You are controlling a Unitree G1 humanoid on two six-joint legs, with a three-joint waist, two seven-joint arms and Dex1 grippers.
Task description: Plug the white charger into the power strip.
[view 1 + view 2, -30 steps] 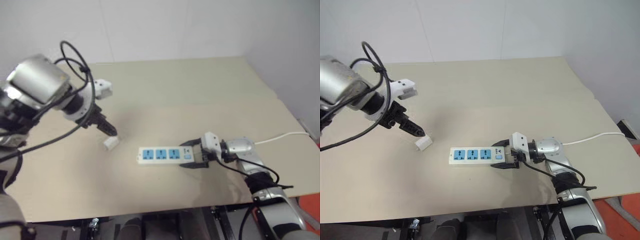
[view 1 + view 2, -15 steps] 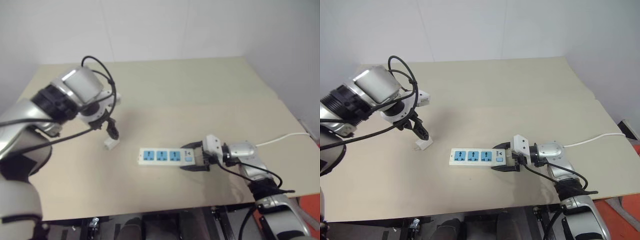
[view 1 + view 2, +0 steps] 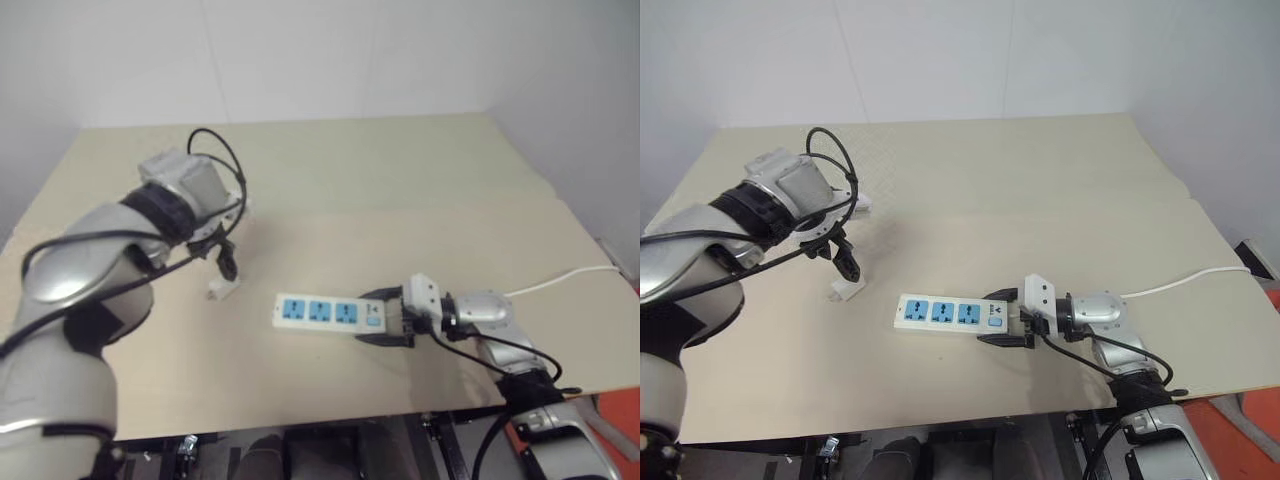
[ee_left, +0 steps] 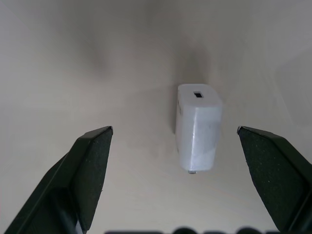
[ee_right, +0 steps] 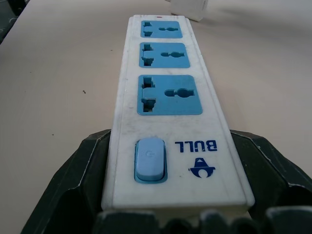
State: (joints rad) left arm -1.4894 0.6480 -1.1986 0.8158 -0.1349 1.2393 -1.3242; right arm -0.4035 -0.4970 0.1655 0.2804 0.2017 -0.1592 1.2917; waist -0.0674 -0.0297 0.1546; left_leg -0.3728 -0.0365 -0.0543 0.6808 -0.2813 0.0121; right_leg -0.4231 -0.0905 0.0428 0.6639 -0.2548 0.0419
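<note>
The small white rounded-cube charger (image 4: 198, 127) lies on the beige bench (image 3: 400, 180), left of centre in the head view, directly below the left gripper (image 4: 195, 146). Its jaws stand wide open, with the charger's long axis lying along the gap between them. The right gripper (image 3: 385, 322) clamps the switch end of the long white power strip (image 3: 330, 312).

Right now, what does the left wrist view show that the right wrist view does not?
Left wrist view alone: the open left gripper, a finger on each side of the whole charger, not touching it.
Right wrist view alone: the strip with three blue sockets and its switch, held at the switch end by the right gripper.
Both: the table and the charger.
</note>
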